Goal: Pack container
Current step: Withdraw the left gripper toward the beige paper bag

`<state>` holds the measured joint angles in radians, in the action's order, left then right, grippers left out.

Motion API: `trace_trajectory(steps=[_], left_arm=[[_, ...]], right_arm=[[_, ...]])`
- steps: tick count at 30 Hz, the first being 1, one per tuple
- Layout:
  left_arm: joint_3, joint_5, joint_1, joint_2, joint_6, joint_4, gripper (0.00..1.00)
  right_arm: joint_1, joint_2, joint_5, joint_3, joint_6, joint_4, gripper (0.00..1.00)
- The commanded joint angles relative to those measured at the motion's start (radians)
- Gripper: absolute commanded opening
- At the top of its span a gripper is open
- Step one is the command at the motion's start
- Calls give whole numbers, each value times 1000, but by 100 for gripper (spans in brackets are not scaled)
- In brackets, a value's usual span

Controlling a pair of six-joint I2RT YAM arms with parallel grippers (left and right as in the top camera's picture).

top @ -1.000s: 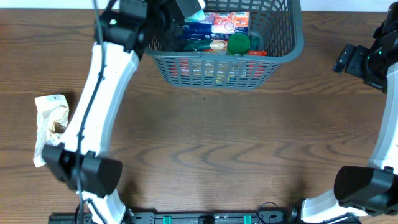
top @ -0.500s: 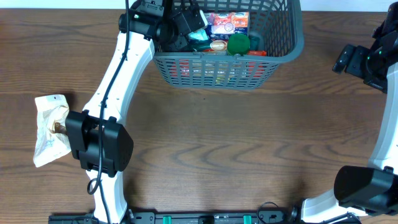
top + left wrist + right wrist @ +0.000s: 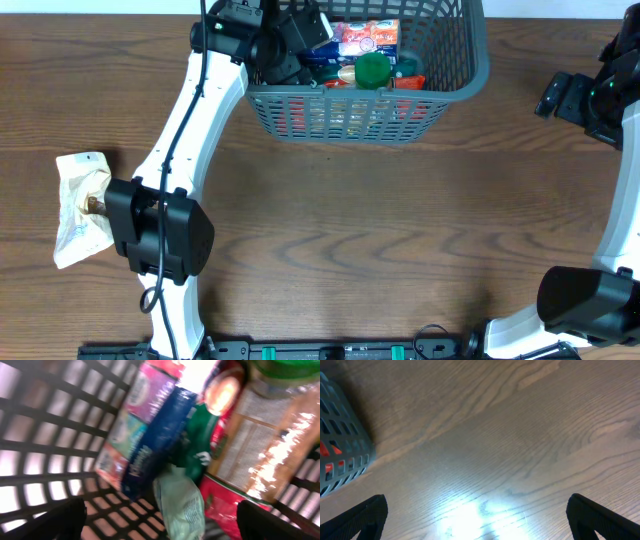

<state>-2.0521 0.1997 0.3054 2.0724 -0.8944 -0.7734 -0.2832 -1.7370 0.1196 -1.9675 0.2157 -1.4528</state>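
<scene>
Overhead: your left gripper, jaws spread and empty, sits inside the container at the table's far edge; a careless withdrawal could snag the lattice wall and drag it.

Dark grey lattice container, green cap, brown wood-grain table

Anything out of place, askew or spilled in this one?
One thing: a crumpled pale packet lies alone on the table at the far left, well apart from the container, which holds the other groceries. Inside, a blue package leans tilted against the pile in the left wrist view. Nothing looks spilled.
</scene>
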Motion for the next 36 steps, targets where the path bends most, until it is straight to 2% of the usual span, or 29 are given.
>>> trace_trajectory(steps=[1,7,11,14,16,20,24,31,36], left_arm=[[-13,-69,3,-90,-4,36,98],[-13,-132,3,-183,-3,132,99],[-13,-318,-1,-237,-2,154,99],[-13,-478,-37,-281,102,142,99],[-13,-497,-98,-314,219,97,98],[-13,-497,-278,-379,512,-64,98],[-12,-485,-462,-444,660,-289,99],[-5,-177,-760,-491,705,-544,99],[100,-71,-929,-491,713,-561,99]], right_arm=[[-3,-5,-5,2,-20,-3,99],[-3,-5,-5,2,-23,-3,99],[-3,-5,-4,2,-31,-3,99],[-3,-5,-4,2,-37,-3,99],[-3,-5,-4,2,-38,-2,99],[-3,-5,-4,2,-39,-2,99],[-3,-5,-4,2,-47,-2,99],[-3,-5,-5,2,-45,13,99],[-3,-5,-5,2,-45,51,99]])
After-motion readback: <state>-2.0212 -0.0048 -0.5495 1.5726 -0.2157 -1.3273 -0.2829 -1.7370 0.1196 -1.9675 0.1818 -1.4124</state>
